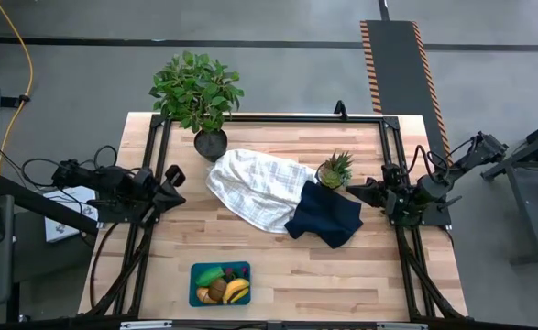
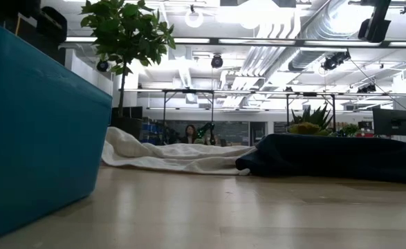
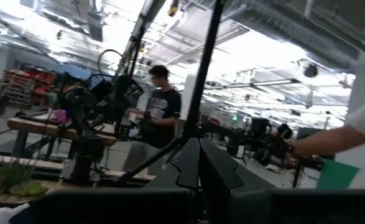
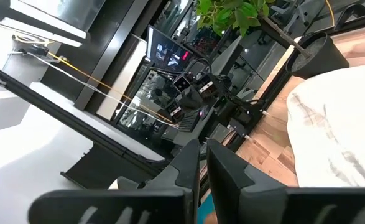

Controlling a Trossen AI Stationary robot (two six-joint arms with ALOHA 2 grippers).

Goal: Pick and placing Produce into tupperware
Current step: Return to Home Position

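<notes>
The teal tupperware (image 1: 195, 275) stands near the table's front edge, left of centre; its wall (image 2: 37, 131) fills the left of the low view. The produce lies inside it: a yellow banana (image 1: 237, 292), a green piece (image 1: 213, 275) and a brown ball (image 1: 217, 291) show. My left gripper (image 1: 176, 175) hangs shut over the table's left side, holding nothing; its fingers (image 3: 198, 163) point above level. My right gripper (image 1: 351, 187) hangs shut over the right side, beside a small potted succulent, and holds nothing either (image 4: 202, 163).
A white checked cloth (image 1: 259, 188) lies crumpled mid-table, with a dark navy cloth (image 1: 325, 215) overlapping its right end. A leafy potted plant (image 1: 198, 92) stands at the far left. Bare wood lies between the cloths and the tupperware. A person (image 3: 160, 118) stands beyond the table.
</notes>
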